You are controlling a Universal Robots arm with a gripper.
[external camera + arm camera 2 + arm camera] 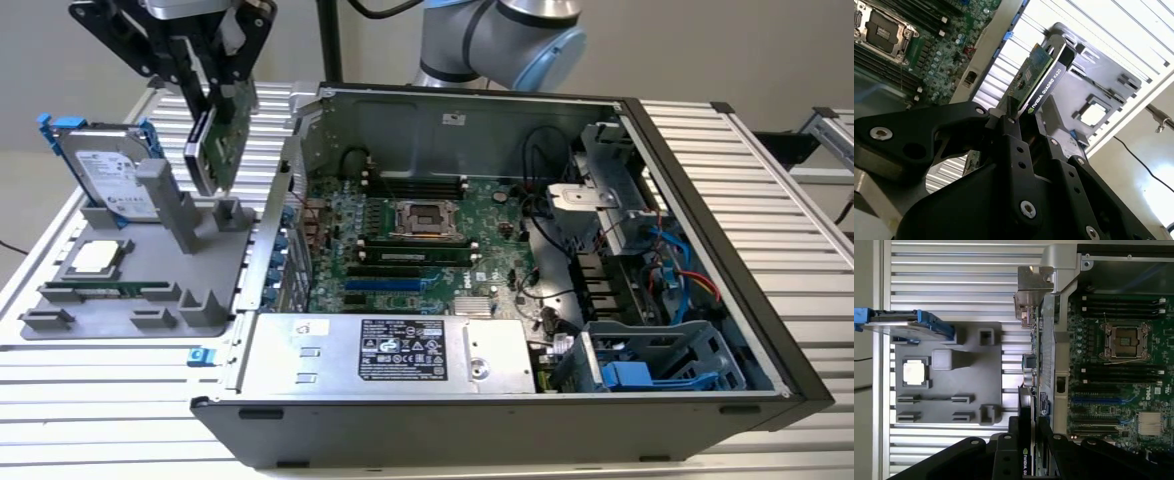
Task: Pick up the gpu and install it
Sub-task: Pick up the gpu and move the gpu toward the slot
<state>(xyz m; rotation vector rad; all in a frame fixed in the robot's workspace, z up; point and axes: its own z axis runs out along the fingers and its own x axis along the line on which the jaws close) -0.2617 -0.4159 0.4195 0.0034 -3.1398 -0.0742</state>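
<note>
Clamping the gpu (218,150), your gripper (222,95) hangs at ten o'clock of the case (441,130); a low swing could clip its wall.

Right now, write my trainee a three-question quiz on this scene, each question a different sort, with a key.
1. True or false: the gpu is already seated on the motherboard.
2. What is the gripper shut on? A) a hard drive B) the gpu C) a memory stick
3. Fill in: in the exterior view, the gray parts holder lies to the ___ of the open case.

Key: 1 false, since it hangs in the gripper, outside the case; 2 B; 3 left.
</note>
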